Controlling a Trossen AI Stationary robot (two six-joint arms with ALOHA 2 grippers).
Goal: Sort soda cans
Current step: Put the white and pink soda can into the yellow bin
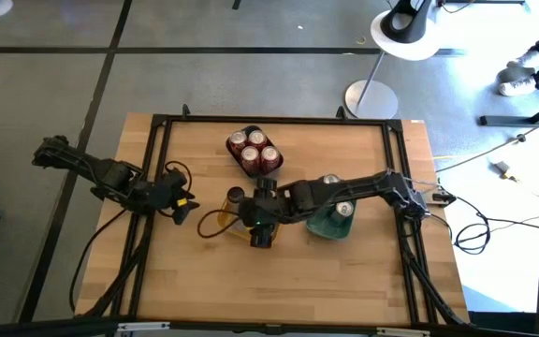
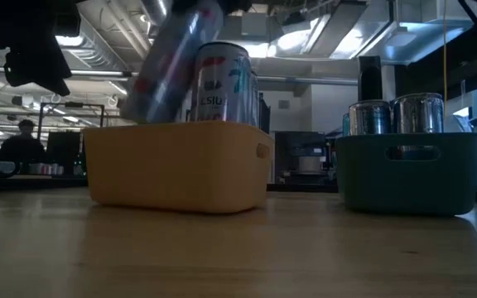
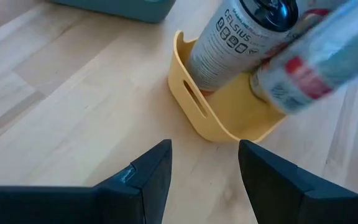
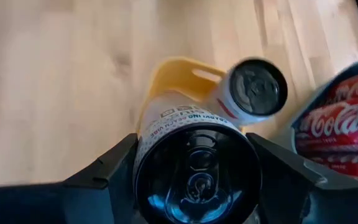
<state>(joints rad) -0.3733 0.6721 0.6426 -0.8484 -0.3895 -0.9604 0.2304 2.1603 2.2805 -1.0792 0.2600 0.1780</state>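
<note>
Right gripper over yellow tray, jaws clamped on tall silver can. Best lowered upright beside can already standing there, clear of rim. Left gripper near tray, jaws apart, empty. Teal tray held two silver cans; third tray held four red cans.

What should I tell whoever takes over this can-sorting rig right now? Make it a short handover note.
Left gripper: open, empty, waiting at the table's left side, facing the yellow tray.
Right gripper: over the yellow tray, shut on a silver can that is still tilted.
A second can stands upright in the same tray.
Done: red cans grouped at the table's far side, and two silver cans in the teal tray.
Left: set the held can upright in the tray and release it. No loose cans show on the table.
</note>
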